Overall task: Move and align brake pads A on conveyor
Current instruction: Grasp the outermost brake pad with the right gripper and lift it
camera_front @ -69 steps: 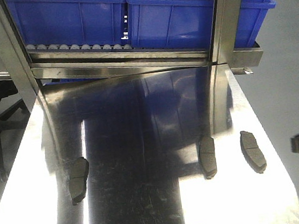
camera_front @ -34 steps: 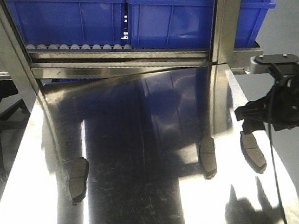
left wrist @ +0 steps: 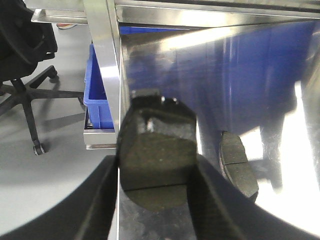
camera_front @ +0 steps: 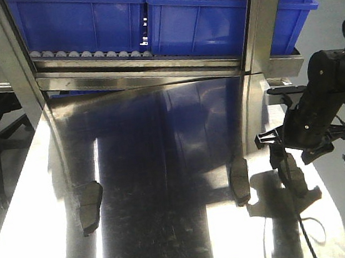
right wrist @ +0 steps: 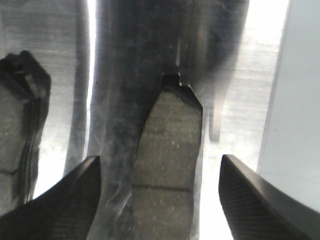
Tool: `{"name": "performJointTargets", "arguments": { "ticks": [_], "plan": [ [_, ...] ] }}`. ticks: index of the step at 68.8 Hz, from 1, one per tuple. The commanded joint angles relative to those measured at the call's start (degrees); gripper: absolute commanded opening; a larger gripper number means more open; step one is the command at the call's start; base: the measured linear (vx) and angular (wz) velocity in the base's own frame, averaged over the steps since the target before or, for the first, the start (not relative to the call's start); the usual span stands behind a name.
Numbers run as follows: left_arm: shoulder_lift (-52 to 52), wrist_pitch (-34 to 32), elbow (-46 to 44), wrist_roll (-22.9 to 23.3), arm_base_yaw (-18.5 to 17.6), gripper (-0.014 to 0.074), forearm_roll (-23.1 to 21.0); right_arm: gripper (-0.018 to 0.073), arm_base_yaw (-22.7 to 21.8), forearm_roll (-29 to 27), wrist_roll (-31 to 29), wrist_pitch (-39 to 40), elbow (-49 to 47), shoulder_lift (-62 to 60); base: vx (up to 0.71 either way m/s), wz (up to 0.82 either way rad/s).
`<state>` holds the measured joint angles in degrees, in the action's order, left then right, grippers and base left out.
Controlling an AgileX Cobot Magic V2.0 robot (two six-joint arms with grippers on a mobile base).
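We see the right gripper directly over the rightmost brake pad, which lies flat on the steel table, long axis running front to back, between the fingers. Jaws spread wide, holding nothing. Left gripper looks pinched narrow on another brake pad. No conveyor in view; right arm nearer.

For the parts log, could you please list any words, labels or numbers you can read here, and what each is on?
None can be read.
The white marks between the blue bins are too small and blurred to read.
No print shows on any pad.
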<state>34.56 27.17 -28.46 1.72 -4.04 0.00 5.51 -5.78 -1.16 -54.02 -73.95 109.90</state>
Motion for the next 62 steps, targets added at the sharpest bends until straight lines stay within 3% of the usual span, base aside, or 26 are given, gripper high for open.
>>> {"name": "performJointTargets", "arguments": {
  "ticks": [1,23,40,62],
  "plan": [
    [-0.2,-5.4,-1.8,0.6,-0.2,-0.0006,-0.6,0.048,0.0,0.4,0.0,-0.1,-1.7,-1.3,0.0,0.0],
    [-0.2,-5.4,-1.8,0.6,-0.2,-0.0006,-0.6,0.0368,0.0,1.3,1.5,-1.0,-1.7,1.2,0.0,0.0],
    [-0.2,-5.4,-1.8,0.6,-0.2,-0.0006,-0.6,-0.0012,0.0,3.7,4.0,-0.7,-1.7,-0.2,0.0,0.0],
    [-0.2,-5.4,-1.8,0.6,-0.2,-0.0006,-0.6,-0.0008,-0.2,5.2,3.2,2.5,0.0,-8.8,0.0,0.0]
  ]
}}
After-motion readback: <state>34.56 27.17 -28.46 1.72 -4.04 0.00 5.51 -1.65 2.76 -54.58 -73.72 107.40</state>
